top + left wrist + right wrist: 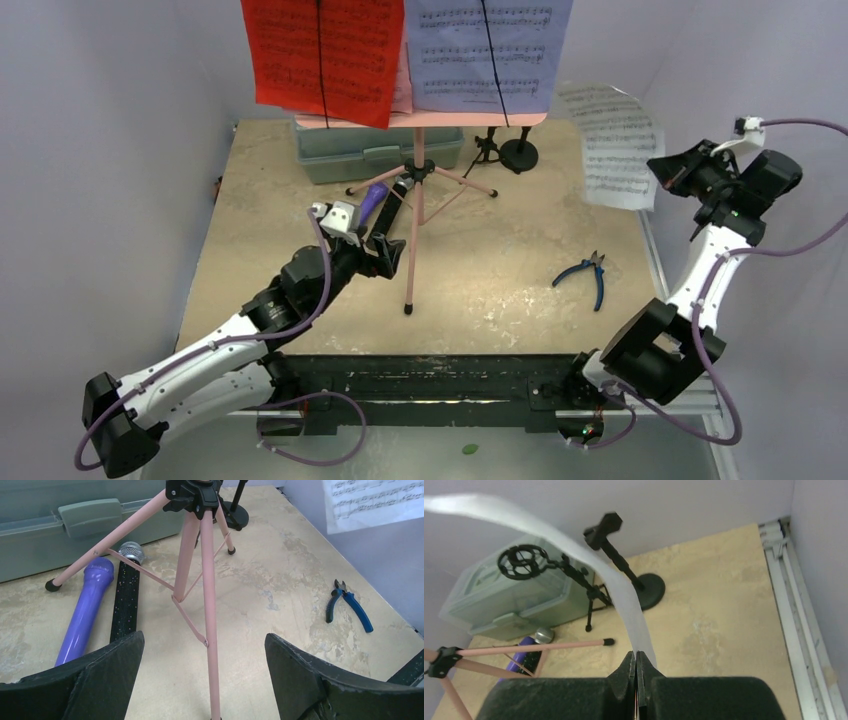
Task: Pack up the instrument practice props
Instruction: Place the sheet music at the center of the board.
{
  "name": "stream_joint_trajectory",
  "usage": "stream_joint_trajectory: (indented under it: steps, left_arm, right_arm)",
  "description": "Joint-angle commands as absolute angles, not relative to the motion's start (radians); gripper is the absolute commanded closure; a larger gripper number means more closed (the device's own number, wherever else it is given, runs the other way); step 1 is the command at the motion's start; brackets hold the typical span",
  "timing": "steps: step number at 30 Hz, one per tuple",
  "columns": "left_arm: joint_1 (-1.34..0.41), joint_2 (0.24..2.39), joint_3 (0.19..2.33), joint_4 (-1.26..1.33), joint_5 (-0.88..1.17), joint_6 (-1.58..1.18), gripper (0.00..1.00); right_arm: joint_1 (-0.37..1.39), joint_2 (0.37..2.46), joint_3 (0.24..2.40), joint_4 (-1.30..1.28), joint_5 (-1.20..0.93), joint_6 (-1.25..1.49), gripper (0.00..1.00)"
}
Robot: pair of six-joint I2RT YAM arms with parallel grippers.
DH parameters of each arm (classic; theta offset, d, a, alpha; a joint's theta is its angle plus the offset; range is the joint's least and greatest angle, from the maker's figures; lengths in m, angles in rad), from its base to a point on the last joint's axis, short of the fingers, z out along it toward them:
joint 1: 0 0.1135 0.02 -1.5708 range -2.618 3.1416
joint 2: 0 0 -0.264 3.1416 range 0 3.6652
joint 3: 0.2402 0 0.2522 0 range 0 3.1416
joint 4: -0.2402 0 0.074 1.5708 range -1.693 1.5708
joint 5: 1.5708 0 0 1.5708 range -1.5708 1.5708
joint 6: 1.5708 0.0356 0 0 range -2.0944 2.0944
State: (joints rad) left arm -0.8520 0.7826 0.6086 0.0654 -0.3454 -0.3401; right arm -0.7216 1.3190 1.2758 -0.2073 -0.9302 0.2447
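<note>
While right gripper (636,656) pinches a white music sheet (626,600), wide-open left gripper (204,645) should squarely clasp the pink metal tripod leg (210,605).

Beige table (500,260), pink tripod (417,200), purple microphone (85,615), pliers (340,593), case (350,155)

1. Red page (290,50), lavender page (450,55) and loose page (620,150) carry printed music staves, with notes too small to read.
2. No words, numbers or brands are legible anywhere.

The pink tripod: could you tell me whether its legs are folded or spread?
Spread: the pink tripod stands with three legs splayed on the table.
</note>
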Motion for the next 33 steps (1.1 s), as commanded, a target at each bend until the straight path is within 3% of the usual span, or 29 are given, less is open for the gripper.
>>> stream_joint_trajectory:
  steps: [1, 13, 23, 33]
  left_arm:
    - [-0.853, 0.797, 0.610, 0.121, -0.344, -0.338, 0.09]
    - [-0.854, 0.783, 0.596, 0.114, -0.357, -0.333, 0.09]
    - [-0.853, 0.812, 0.598, 0.122, -0.366, -0.315, 0.09]
    - [-0.852, 0.867, 0.621, 0.133, -0.376, -0.284, 0.08]
  right_arm:
    - [-0.649, 1.360, 1.216, -0.257, -0.828, 0.165, 1.00]
    - [-0.555, 1.473, 1.190, -0.221, -0.692, 0.226, 1.00]
    - [-0.516, 1.713, 1.258, -0.229, -0.554, 0.090, 1.00]
    - [-0.448, 1.791, 1.310, -0.187, -0.387, 0.006, 0.98]
